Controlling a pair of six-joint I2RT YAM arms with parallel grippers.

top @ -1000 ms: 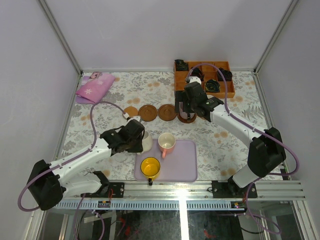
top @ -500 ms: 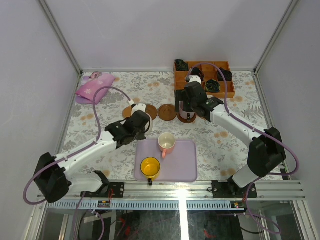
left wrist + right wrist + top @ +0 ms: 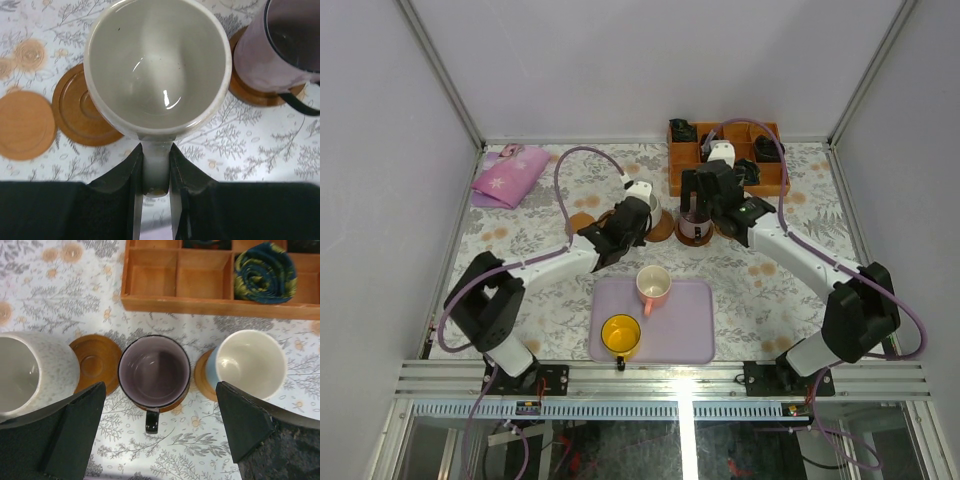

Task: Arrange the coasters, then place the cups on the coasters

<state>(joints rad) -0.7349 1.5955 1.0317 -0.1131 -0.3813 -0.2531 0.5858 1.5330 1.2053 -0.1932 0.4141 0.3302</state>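
My left gripper (image 3: 156,150) is shut on the handle of the cream-white cup (image 3: 157,65) and holds it over the row of coasters, between an empty coaster (image 3: 82,112) and the purple-grey cup (image 3: 285,50). The purple-grey cup (image 3: 154,371) stands on a coaster, with a bare coaster (image 3: 96,363) to its left and the light blue cup (image 3: 250,364) on a coaster (image 3: 204,375) to its right. My right gripper (image 3: 160,405) hangs open above the purple-grey cup, touching nothing. The pink cup (image 3: 653,287) and yellow cup (image 3: 620,335) sit on the lavender tray (image 3: 690,330).
The orange-brown compartmented box (image 3: 220,280) stands just behind the coaster row and holds a rolled dark blue cloth (image 3: 264,272). A pink pouch (image 3: 510,175) lies at the far left. Both arms crowd the middle of the row, and another bare coaster (image 3: 582,222) lies at its left end.
My left arm has carried the cream-white cup from beside the tray's left edge away and to the right, up to the coaster row. The right gripper has shifted slightly backward, still open.
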